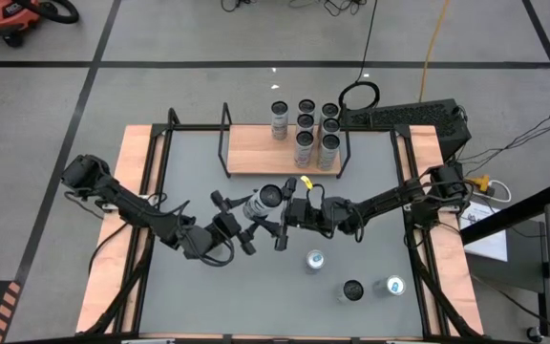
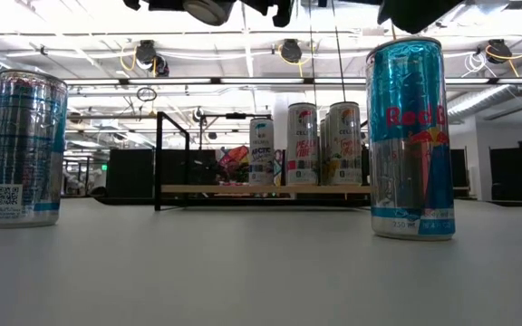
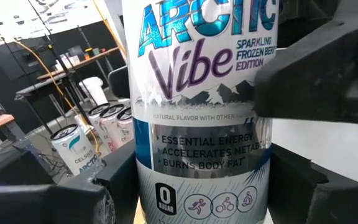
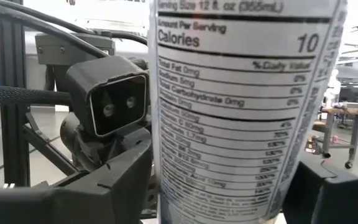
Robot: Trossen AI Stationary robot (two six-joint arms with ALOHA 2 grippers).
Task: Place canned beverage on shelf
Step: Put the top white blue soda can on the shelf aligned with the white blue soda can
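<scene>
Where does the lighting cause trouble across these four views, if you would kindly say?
Low view: bright ceiling strips backlight the cans on the shelf, and the Red Bull can carries glints. High view: even light, only soft shadows under the arms on the table. Left wrist view: the held can is evenly lit. Right wrist view: the bright room behind glares around it.

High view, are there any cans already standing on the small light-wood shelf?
Yes, a cluster of upright cans stands at the right end of the small light-wood shelf with black rod frame.
</scene>
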